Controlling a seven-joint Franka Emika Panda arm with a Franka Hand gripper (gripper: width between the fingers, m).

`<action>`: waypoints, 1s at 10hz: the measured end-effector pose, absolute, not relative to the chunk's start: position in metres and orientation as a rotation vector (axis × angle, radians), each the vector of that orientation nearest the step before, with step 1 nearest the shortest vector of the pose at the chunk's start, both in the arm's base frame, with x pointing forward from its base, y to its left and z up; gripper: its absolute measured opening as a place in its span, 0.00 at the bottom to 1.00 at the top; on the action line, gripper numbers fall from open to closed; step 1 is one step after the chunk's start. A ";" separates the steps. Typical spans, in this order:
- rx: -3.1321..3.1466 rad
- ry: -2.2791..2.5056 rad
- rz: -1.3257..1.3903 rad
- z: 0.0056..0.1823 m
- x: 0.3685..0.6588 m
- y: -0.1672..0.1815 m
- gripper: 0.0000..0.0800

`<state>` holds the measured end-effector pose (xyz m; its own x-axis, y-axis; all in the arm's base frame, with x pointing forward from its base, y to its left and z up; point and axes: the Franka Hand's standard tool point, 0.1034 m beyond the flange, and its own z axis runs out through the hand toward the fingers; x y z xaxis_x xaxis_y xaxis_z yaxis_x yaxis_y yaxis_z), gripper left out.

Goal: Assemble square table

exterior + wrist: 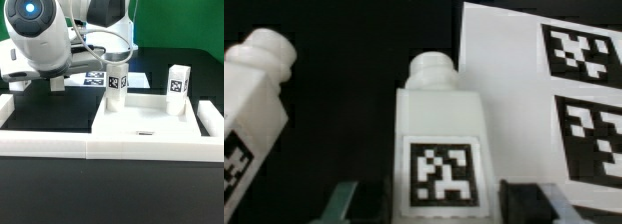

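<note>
The square table's white slab [140, 120] lies flat inside the border bars. Two white leg blocks [116, 70] with black-white tags stand upright at its far side. One leg [116, 88] [441, 140] stands between the fingers of my gripper [441, 208]. In the wrist view the fingers stand at each side of this leg, and the gripper is closed on it. The second leg [178, 80] stands apart toward the exterior view's right. Another leg [251, 100] shows beside the framed one in the wrist view.
Long white border bars [110, 150] fence the work area at the front and sides. The marker board [92, 76] [553, 90] lies flat on the black table just behind the legs. The arm's white body [40, 45] fills the exterior view's upper left.
</note>
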<state>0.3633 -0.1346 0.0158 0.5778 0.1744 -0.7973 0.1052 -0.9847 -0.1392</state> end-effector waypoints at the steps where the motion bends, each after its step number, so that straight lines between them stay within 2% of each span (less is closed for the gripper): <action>1: -2.722 -0.242 1.389 0.016 0.363 -0.135 0.36; 5: -2.722 -0.243 1.389 0.016 0.364 -0.134 0.36; 6: -2.697 -0.264 1.414 0.026 0.368 -0.133 0.36; 7: -2.688 -0.291 1.420 0.053 0.392 -0.132 0.36; 8: -2.705 -0.291 1.411 0.065 0.407 -0.131 0.36; 10: -2.747 -0.326 1.374 0.094 0.419 -0.114 0.36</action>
<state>0.4193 -0.1139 0.0938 0.5821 0.2110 -0.7853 0.1643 -0.9763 -0.1405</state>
